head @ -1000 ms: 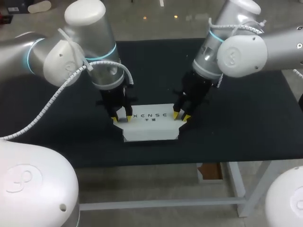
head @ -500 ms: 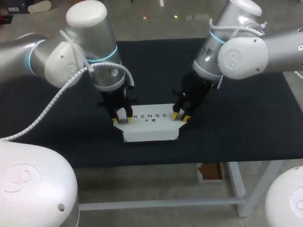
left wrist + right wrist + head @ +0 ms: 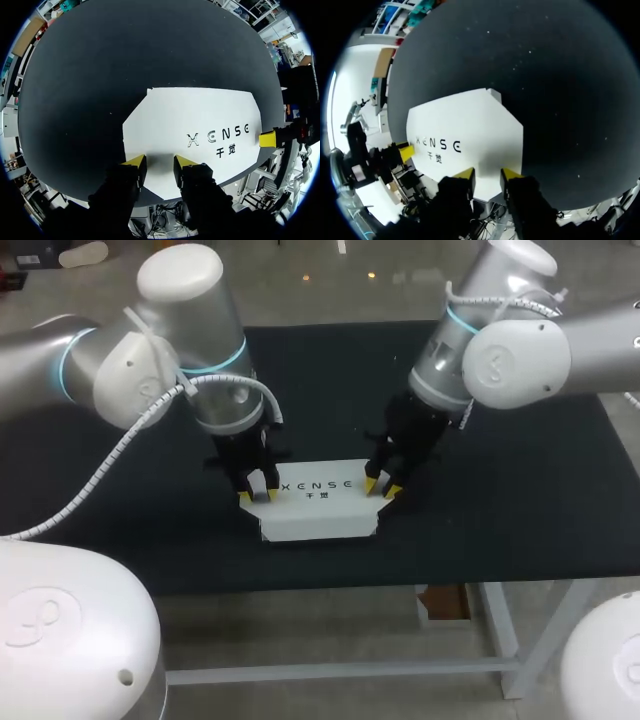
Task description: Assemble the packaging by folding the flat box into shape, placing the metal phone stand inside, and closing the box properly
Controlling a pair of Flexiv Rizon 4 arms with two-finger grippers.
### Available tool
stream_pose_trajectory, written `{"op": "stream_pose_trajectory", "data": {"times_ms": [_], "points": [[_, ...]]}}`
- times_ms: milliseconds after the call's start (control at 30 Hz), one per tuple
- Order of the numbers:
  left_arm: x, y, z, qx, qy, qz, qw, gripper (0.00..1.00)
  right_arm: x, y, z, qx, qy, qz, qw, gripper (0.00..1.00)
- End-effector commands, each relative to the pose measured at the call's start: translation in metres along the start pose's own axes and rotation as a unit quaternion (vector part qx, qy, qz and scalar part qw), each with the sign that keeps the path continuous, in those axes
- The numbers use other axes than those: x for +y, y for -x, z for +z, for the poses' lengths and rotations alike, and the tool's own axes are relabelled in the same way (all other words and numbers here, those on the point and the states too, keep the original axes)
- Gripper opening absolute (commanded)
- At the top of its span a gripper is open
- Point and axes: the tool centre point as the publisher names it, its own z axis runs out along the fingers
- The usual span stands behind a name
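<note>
A white box [image 3: 318, 502] with dark print lies closed and flat-topped on the black table, near its front edge. My left gripper [image 3: 258, 495] stands at the box's left end, pointing down, its yellow tips a little apart over the white top [image 3: 195, 125]. In the left wrist view this gripper [image 3: 159, 165] has only the box's surface showing in its gap. My right gripper [image 3: 380, 485] stands at the box's right end, open the same way [image 3: 487, 176] over the box's edge [image 3: 465, 130]. No metal phone stand is in view.
The black table [image 3: 500, 490] stretches bare to both sides and behind the box. Its front edge lies just ahead of the box. Each wrist view shows the other arm's yellow tip at the box's far end.
The left gripper's fingers have drawn a little closer together. The box and the right arm have kept still.
</note>
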Motion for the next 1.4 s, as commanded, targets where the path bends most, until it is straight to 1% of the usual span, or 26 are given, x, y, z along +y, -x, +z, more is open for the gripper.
{"op": "stream_pose_trajectory", "data": {"times_ms": [33,233,300,467,667,733,867,933,967,1000,1033,1067,1100,1133,1233,1300,1367,1400], "points": [[0.0019,-0.0002,-0.0008,-0.001,-0.002,0.0,1.0,0.38,0.002,0.0,0.0017,-0.001,-0.003,0.002,1.0,0.35],[0.002,-0.0004,-0.001,0.0,0.0,-0.001,1.0,0.35,0.003,0.0,-0.0004,0.002,-0.002,0.005,1.0,0.32],[0.002,-0.0004,-0.001,0.0,0.0,-0.001,1.0,0.33,0.003,0.0,-0.0004,0.002,-0.002,0.005,1.0,0.34],[0.002,-0.0004,-0.001,0.0,0.0,-0.001,1.0,0.33,0.003,0.0,-0.0004,0.002,-0.002,0.005,1.0,0.35],[0.002,-0.0004,-0.001,0.0,0.0,-0.001,1.0,0.31,0.003,0.0,-0.0004,0.002,-0.002,0.005,1.0,0.36],[0.002,-0.0004,-0.001,0.0,0.0,-0.001,1.0,0.32,0.003,0.0,-0.0004,0.002,-0.002,0.005,1.0,0.36],[0.002,-0.0004,-0.001,0.0,0.0,-0.001,1.0,0.31,0.003,0.0,-0.0004,0.002,-0.002,0.005,1.0,0.38],[0.002,-0.0004,-0.001,0.0,0.0,-0.001,1.0,0.35,0.003,0.0,-0.0004,0.002,-0.002,0.005,1.0,0.36],[0.002,-0.0004,-0.001,0.0,0.0,-0.001,1.0,0.35,0.003,0.0,-0.0004,0.002,-0.002,0.005,1.0,0.36],[0.002,-0.0004,-0.001,0.0,0.0,-0.001,1.0,0.31,0.003,0.0,-0.0004,0.002,-0.002,0.005,1.0,0.35],[0.002,-0.0004,-0.001,0.0,0.0,-0.001,1.0,0.24,0.003,0.0,-0.0004,0.002,-0.002,0.005,1.0,0.36],[0.002,-0.0004,-0.001,0.0,0.0,-0.001,1.0,0.21,0.003,0.0,-0.0004,0.002,-0.002,0.005,1.0,0.36],[0.002,-0.0004,-0.001,0.0,0.0,-0.001,1.0,0.21,0.003,0.0,-0.0004,0.002,-0.002,0.005,1.0,0.36],[0.002,-0.0004,-0.001,0.0,0.0,-0.001,1.0,0.24,0.003,0.0,-0.0004,0.002,-0.002,0.005,1.0,0.36],[0.002,-0.0004,-0.001,0.0,0.0,-0.001,1.0,0.28,0.003,0.0,-0.0004,0.002,-0.002,0.005,1.0,0.35],[0.002,-0.0004,-0.001,0.0,0.0,-0.001,1.0,0.29,0.0034,0.0007,0.0,0.003,-0.002,0.005,1.0,0.36],[0.0023,-0.0002,-0.001,0.0,-0.001,-0.002,1.0,0.38,0.0037,0.0017,0.0013,0.003,-0.003,0.006,1.0,0.39],[0.0028,0.0001,-0.0009,0.0,-0.002,-0.003,1.0,0.39,0.0038,0.002,0.0017,0.003,-0.003,0.006,1.0,0.4]]}}
